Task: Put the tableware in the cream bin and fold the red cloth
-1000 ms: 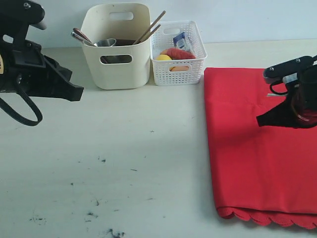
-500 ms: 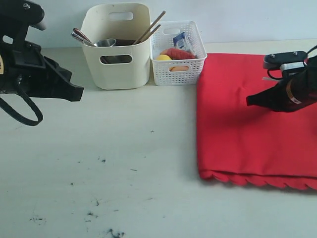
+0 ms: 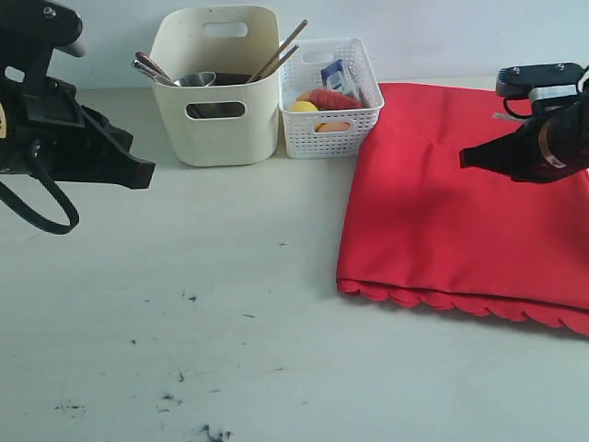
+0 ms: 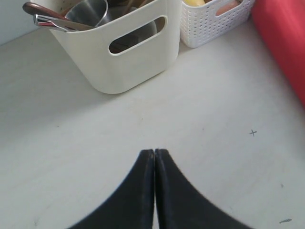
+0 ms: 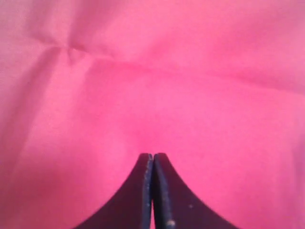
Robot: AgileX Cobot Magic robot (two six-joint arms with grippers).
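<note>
the red cloth (image 3: 460, 203) runs off the right edge of the exterior view, so its full width cannot be seen, and the right arm's body is cut off there too. inside the cream bin (image 3: 216, 87) only the tops of things show: a steel cup (image 3: 196, 80), the pair of chopsticks (image 3: 281, 48) leaning out over the rim, and two handles (image 3: 147, 66) poking out at the other side, one brown and one shiny metal; whatever lies deeper is hidden by the solid wall. the white basket (image 3: 329, 97) just beside the bin holds something yellow, something red and a small carton, hard to tell apart. the table (image 3: 230, 304) is pale and matte, with dark scuffs near the front, and a plain light wall (image 3: 442, 37) stands behind. the cloth lies flat to the right of the basket, its far corner against it, the scalloped edge towards the front. the right gripper (image 5: 153, 155) hangs over the cloth's far part with its jaws pressed together and no fabric between them. the left gripper (image 4: 154, 151) is likewise closed and empty, above bare table, well apart from the cloth and in front of the bin.
</note>
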